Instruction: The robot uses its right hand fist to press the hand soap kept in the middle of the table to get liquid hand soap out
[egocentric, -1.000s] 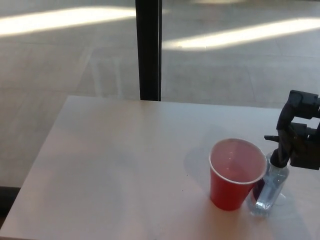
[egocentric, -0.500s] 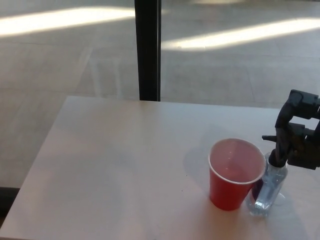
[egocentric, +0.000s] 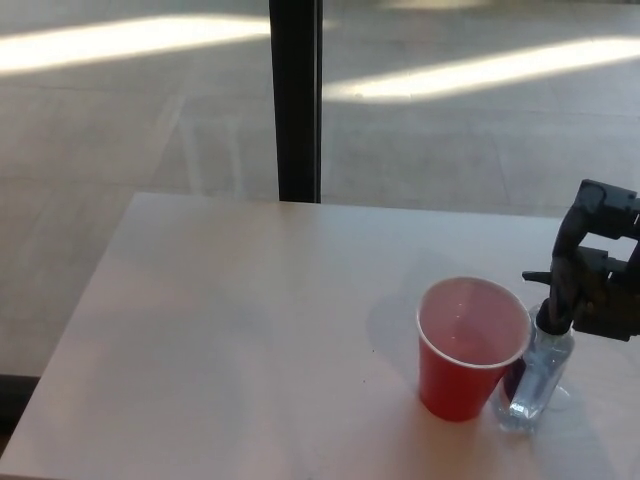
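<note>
The soap bottle (egocentric: 538, 375) stands upright on the tabletop (egocentric: 250, 320), spout pointing to nine o'clock over the red cup (egocentric: 470, 348). The right hand (egocentric: 597, 275) sits on its pump; I cannot tell how its fingers are set.

One red cup (egocentric: 472, 347), one clear soap bottle (egocentric: 537, 377), one table (egocentric: 250, 330), one black hand (egocentric: 598, 270).

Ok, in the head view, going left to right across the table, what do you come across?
Bare table → red cup → clear soap bottle beside the cup → the robot's right hand, at the picture's right edge over the bottle's pump.
</note>
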